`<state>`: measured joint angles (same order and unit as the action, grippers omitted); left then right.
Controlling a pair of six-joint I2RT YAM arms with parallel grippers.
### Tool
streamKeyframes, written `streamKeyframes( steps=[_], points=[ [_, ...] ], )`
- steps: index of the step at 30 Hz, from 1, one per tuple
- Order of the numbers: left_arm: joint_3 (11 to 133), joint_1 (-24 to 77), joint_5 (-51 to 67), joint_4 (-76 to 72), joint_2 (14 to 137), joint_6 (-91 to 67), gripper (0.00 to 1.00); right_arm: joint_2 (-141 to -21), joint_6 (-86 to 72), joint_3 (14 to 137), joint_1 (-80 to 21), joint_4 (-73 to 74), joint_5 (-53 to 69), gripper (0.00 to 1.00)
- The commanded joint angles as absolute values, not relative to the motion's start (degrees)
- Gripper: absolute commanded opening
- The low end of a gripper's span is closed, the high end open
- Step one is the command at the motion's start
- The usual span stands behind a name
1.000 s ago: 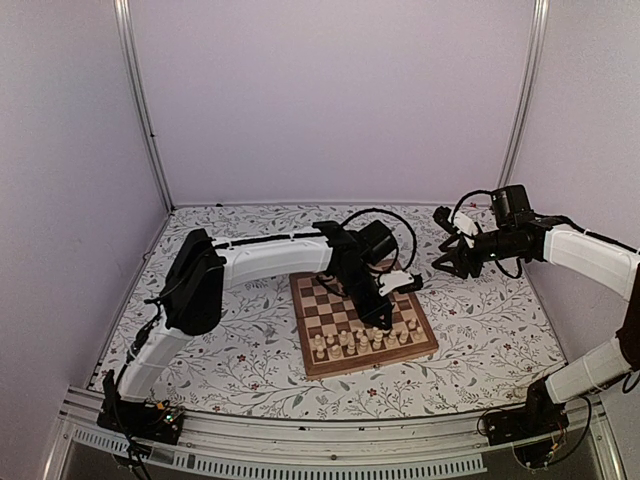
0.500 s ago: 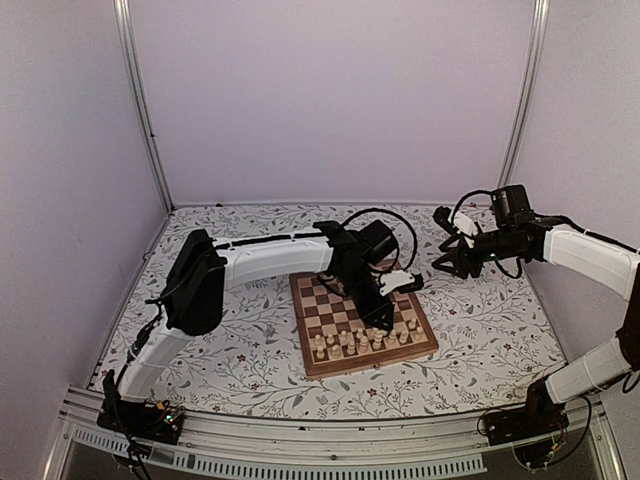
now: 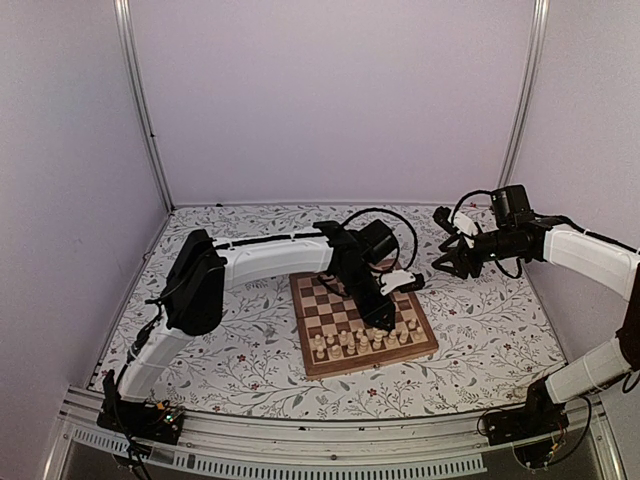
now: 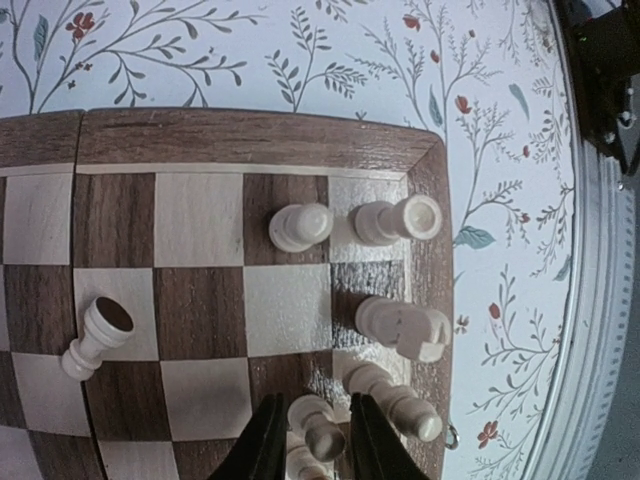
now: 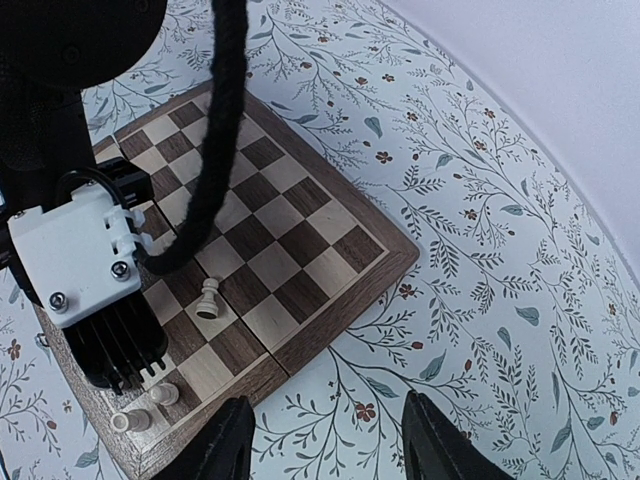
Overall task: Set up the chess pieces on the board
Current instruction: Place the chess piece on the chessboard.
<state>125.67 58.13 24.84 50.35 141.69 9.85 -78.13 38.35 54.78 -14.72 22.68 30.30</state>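
The board (image 3: pixel 370 363) lies mid-table, with several pale chess pieces (image 3: pixel 360 340) along its near rows. My left gripper (image 3: pixel 383 322) hangs low over the board's near right part. In the left wrist view its jaws (image 4: pixel 310 400) stand narrowly open on either side of an upright pawn (image 4: pixel 322 425), with a small gap on each side. More pieces stand by the board's corner (image 4: pixel 395 218), among them a knight (image 4: pixel 405 325). A lone pawn (image 4: pixel 92 335) lies on its side apart, and it also shows in the right wrist view (image 5: pixel 207 297). My right gripper (image 3: pixel 447 258) is partly open and empty, up in the air right of the board (image 5: pixel 341 320).
The floral tabletop (image 3: pixel 480 320) surrounds the board. The left arm's black cable (image 5: pixel 215 150) loops over the board's far half. The aluminium frame rail (image 4: pixel 590 300) runs past the board's corner. Enclosure walls stand behind and at both sides.
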Motion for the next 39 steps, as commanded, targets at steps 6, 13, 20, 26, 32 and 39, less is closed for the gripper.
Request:
streamKeyframes(
  steps=[6,13,20,26,32,39],
  points=[
    [124.5,58.7,24.3,51.5,141.0,10.7,0.23,-79.0,38.3,54.5,-14.7,22.9,30.1,0.54],
    [124.7,58.7,24.7,50.1,141.5,10.3,0.12,-79.0,38.3,54.6,-14.8,23.0,30.1,0.54],
    [125.0,58.8,25.5,48.9,141.6,9.8,0.10,-79.1,38.3,54.5,-14.7,23.0,30.1,0.54],
    [124.8,58.8,24.5,48.3,141.5,9.4,0.10,-79.2,38.4,54.6,-14.8,23.1,30.1,0.54],
    [125.0,58.9,24.4,47.0,141.5,8.5,0.15,-79.1,38.4,54.6,-14.7,23.2,30.1,0.54],
    [124.6,58.8,24.9,47.2,140.9,8.4,0.19,-79.0,38.4,54.6,-14.7,23.2,30.1,0.54]
  ],
)
